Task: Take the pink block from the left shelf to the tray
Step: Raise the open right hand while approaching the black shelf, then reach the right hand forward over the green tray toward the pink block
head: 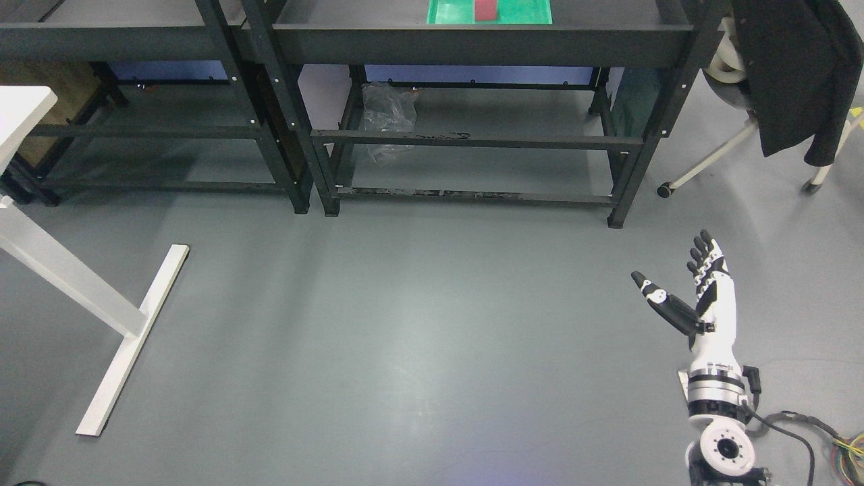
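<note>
Boxy pink block (484, 10), seemingly matte, sits in flat green tray (526, 12).

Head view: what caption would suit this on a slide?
Right hand open above the floor; pink block sits in green tray on the shelf.

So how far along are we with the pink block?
The pink block already sits in the green tray on top of the right-hand shelf unit, so placing looks done. Nothing is in hand: the right hand hangs over the floor, fingers spread and empty. Seemingly nothing is left.
</note>
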`<state>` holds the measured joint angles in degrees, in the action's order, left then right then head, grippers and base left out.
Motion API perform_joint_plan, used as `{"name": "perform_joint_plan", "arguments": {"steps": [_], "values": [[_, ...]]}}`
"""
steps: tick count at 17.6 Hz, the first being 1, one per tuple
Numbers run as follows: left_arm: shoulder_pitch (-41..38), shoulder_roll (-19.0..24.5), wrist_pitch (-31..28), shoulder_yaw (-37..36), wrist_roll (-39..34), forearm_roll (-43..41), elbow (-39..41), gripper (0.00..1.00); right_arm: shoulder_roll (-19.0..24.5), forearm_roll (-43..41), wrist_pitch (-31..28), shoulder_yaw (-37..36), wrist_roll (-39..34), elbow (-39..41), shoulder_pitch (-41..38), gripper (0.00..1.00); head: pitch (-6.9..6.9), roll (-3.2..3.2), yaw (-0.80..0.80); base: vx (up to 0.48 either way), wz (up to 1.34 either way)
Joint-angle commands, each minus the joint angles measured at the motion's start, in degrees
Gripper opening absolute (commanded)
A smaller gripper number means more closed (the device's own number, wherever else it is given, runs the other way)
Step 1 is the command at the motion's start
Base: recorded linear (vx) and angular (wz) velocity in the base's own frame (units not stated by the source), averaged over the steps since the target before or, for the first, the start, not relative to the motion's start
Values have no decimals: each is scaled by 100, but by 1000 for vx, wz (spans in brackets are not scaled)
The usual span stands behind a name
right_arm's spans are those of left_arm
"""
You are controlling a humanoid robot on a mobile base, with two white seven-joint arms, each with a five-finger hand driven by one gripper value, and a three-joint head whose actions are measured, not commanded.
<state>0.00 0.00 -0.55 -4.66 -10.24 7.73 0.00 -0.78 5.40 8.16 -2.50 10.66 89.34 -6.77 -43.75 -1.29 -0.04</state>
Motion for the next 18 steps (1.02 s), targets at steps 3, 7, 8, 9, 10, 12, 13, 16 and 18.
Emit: {"name": "perform_joint_plan", "arguments": {"steps": [3,7,8,9,10,12,13,16,18], "values": [[167,100,2,0,-4,0,100,100,-1064,4790,10,40,50,215,123,99,0,0,0,155,17],[167,100,2,0,-4,0,100,100,-1083,4822,517,13,59,409,141,99,0,0,0,190,113],[167,100,2,0,-4,0,100,100,-995,4839,537,22,59,392,167,99,0,0,0,219,128],[167,100,2,0,-4,0,100,100,-925,4874,433,31,68,383,167,99,0,0,0,219,128],[167,100,2,0,-4,0,100,100,-889,4918,397,39,138,383,132,99,0,0,0,185,-33],[176,100,2,0,-4,0,100,100,-845,5154,371,57,279,383,97,99,0,0,0,181,-108],[167,100,2,0,-4,0,100,100,-775,5408,370,57,314,383,53,99,0,0,0,177,-184],[167,100,2,0,-4,0,100,100,-450,6287,370,66,673,383,0,98,0,0,0,219,-118],[167,100,2,0,-4,0,100,100,-152,6674,370,214,1103,383,-87,98,0,0,0,217,-9]]}}
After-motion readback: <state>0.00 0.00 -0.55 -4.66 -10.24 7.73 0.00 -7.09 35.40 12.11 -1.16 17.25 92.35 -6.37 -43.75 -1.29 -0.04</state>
